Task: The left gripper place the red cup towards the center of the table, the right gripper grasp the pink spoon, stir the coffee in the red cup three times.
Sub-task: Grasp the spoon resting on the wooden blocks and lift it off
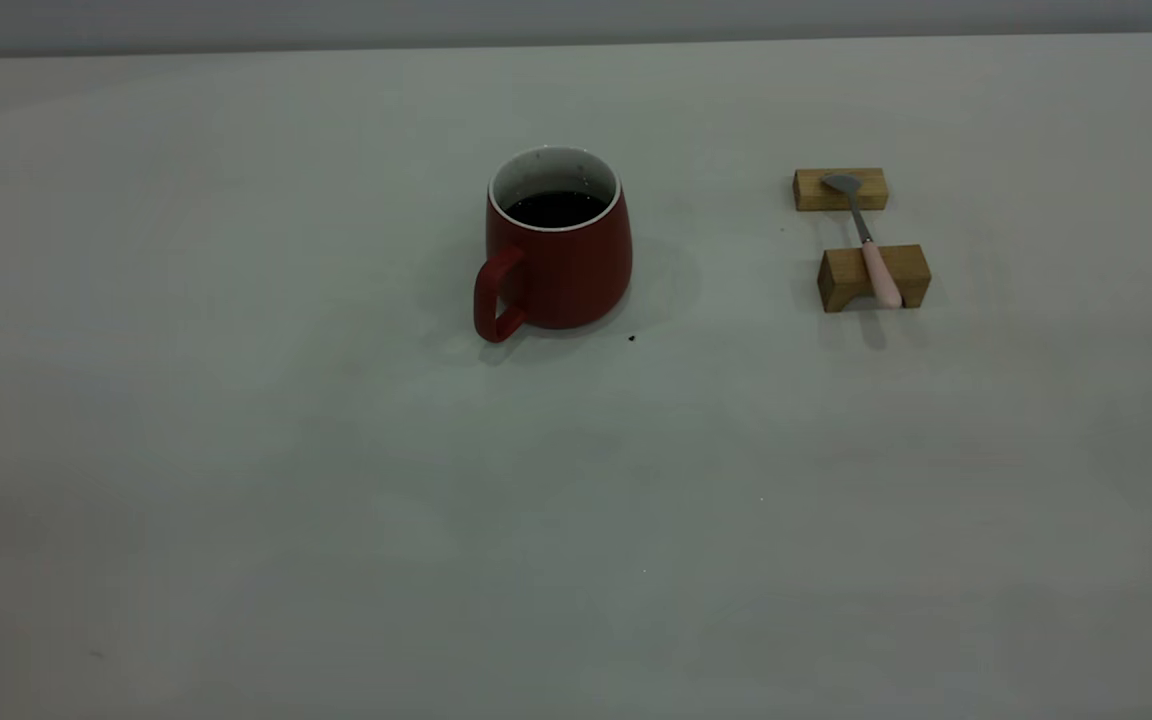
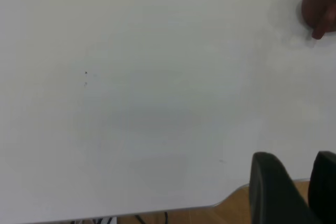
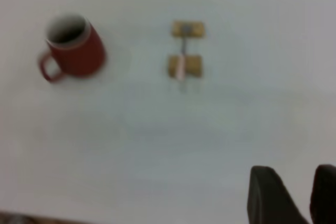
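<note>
The red cup (image 1: 558,265) stands upright near the middle of the table (image 1: 336,480), its handle toward the near left and dark coffee (image 1: 556,208) inside. To its right the pink spoon (image 1: 871,245) lies across two wooden blocks, bowl on the far one. Neither arm shows in the exterior view. In the left wrist view my left gripper (image 2: 296,156) hangs over the table's edge, open and empty, with the red cup (image 2: 319,3) far off at a corner. My right gripper (image 3: 296,169) is open and empty, well away from the cup (image 3: 76,48) and spoon (image 3: 181,61).
Two tan wooden blocks, the far one (image 1: 840,189) and the near one (image 1: 874,277), carry the spoon. A tiny dark speck (image 1: 631,339) lies just in front of the cup. A wooden floor (image 2: 173,217) shows beyond the table's edge in the left wrist view.
</note>
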